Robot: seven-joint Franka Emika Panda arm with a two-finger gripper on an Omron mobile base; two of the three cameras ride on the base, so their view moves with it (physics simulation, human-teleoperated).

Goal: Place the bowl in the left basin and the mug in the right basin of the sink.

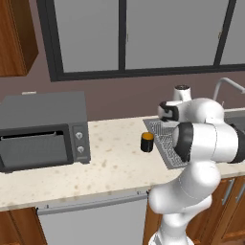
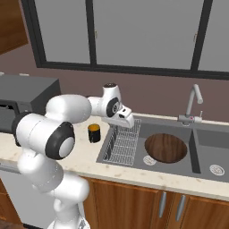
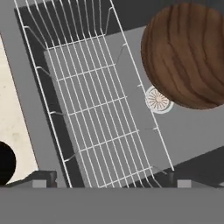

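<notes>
With the bowl (image 2: 165, 148) lying in the left basin (image 2: 179, 167), the claw (image 2: 126, 118) – spread, empty – next needs the mug (image 2: 94, 133) on the bench (image 2: 85, 157).

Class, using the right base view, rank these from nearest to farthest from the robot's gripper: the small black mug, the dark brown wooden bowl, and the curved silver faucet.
1. Small black mug: on the counter, just left of the open gripper.
2. Dark brown wooden bowl: in the wider left basin, to the gripper's right.
3. Curved silver faucet: behind the sink, farthest right.
</notes>
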